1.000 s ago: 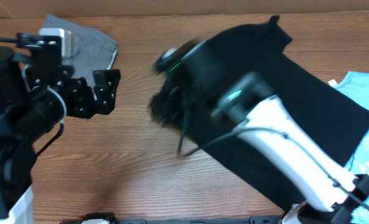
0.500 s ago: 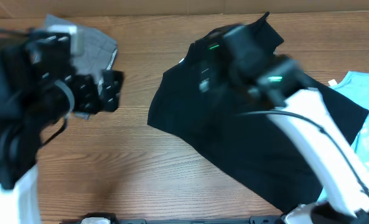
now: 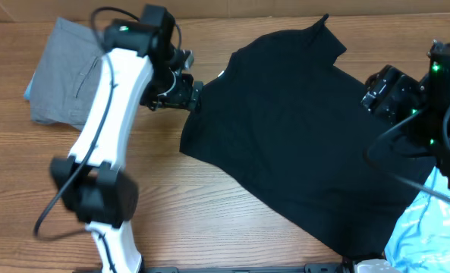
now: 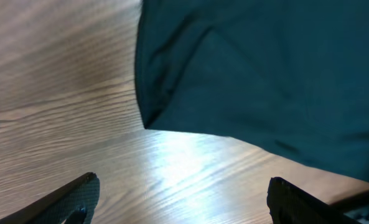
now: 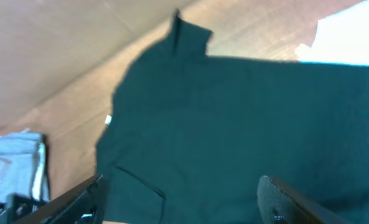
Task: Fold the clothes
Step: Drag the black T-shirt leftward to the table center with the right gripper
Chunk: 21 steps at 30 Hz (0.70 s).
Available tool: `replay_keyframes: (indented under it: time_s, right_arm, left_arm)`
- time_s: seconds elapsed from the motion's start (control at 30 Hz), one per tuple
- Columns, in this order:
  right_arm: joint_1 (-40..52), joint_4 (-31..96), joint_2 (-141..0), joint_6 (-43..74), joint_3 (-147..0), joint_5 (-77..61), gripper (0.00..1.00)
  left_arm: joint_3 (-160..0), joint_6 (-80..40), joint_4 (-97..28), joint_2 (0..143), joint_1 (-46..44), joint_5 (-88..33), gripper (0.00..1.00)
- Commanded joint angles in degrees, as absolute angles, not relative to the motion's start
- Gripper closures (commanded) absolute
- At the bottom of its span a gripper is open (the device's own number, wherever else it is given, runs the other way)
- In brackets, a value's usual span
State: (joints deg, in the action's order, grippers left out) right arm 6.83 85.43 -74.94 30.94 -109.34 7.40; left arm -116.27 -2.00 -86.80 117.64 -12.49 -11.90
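Wooden counter (image 3: 209,205): black T-shirt (image 3: 300,129) lies spread flat, from the centre to the right edge.
Right gripper (image 3: 380,89): pulled back to the right edge, jaws apart, empty.
Left gripper (image 3: 188,92): newly at the shirt's left edge, jaws apart, fold apparently not begun.

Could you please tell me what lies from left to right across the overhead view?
Grey trousers → left gripper → black T-shirt → light-blue shirt.
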Motion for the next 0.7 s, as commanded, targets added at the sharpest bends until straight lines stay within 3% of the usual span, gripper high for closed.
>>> replay_keyframes:
  time_s: [0.0,0.13,0.3,0.53,0.67]
  right_arm:
    - [5.8,86.4,-76.5,31.6,-109.4,6.4,0.20]
    - [5.8,86.7,-77.7,31.6,-109.0,6.4,0.19]
    - [5.8,87.1,-79.0,31.6,-109.0,6.5,0.18]
    - [5.8,87.2,-81.3,31.6,-109.0,7.8,0.19]
    - [5.8,87.1,-82.8,31.6,-108.8,8.1,0.18]
  left_arm:
    - [-116.1,-4.2,-85.7,123.9,-12.3,-10.0,0.12]
    - [-116.1,-4.3,-84.1,129.9,-12.7,-9.4,0.12]
    - [-116.1,-5.6,-84.0,135.9,-12.9,-6.4,0.22]
    - [-116.1,-6.4,-83.5,142.1,-13.1,-6.0,0.40]
    - [-115.9,-6.4,-82.9,142.3,-13.2,-5.5,0.59]
